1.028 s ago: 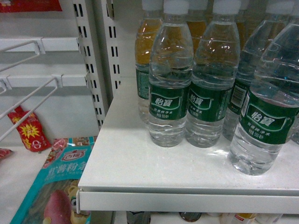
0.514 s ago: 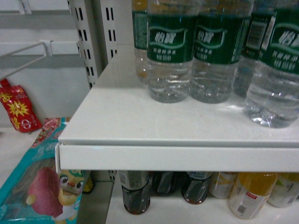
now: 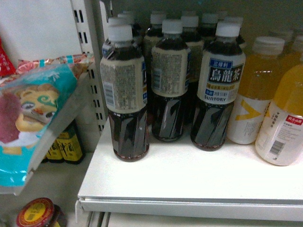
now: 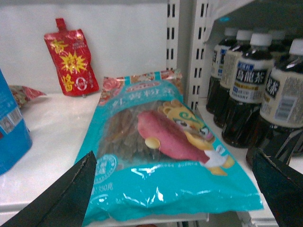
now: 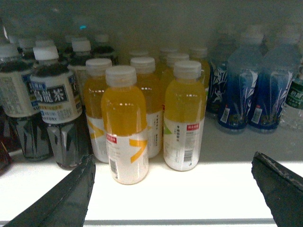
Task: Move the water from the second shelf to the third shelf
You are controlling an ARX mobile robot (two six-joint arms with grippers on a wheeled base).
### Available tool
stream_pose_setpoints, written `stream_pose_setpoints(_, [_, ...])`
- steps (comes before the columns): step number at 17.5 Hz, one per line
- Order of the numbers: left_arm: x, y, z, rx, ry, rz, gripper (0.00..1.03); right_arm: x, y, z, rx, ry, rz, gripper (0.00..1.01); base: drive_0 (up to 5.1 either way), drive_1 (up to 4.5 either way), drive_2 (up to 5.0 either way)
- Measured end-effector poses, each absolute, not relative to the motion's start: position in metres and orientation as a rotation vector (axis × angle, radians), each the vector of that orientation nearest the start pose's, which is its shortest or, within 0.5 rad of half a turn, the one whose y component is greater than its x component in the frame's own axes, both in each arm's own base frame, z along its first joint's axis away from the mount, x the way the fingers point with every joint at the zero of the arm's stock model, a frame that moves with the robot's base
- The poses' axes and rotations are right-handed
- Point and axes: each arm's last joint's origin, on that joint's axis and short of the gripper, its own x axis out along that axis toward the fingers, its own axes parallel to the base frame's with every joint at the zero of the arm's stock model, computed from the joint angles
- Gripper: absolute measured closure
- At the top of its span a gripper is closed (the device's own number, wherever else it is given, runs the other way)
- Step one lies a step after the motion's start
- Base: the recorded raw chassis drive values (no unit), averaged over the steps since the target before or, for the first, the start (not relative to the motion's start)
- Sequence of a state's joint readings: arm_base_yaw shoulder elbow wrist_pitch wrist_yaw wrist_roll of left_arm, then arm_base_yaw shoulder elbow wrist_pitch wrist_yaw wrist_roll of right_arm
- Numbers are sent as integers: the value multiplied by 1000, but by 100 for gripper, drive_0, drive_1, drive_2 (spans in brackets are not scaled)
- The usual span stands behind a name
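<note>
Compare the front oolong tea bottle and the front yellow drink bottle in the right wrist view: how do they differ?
The oolong tea bottle holds dark liquid; the yellow drink bottle holds opaque yellow. The tea's label is cream with dark characters; the yellow drink's is white with a small red tag. The tea stands further left and back. Both are upright, white-capped, on the same shelf.

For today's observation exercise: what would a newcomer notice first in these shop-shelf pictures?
Probably the dark tea bottles with cream labels, crowding the front left of the white shelf, with yellow drink bottles to their right. Then the turquoise snack bag lying on the neighbouring shelf, a red pouch behind it.
</note>
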State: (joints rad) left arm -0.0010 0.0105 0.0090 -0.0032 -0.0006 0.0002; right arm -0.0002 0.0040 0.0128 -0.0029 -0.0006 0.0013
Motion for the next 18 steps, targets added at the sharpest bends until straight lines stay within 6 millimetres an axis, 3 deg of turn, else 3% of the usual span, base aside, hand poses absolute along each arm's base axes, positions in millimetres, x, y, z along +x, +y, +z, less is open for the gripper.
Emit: stream_pose_setpoints(18, [98,0,165,1,7,0,5,97,0,167,1,-3,0,3,0,0,0])
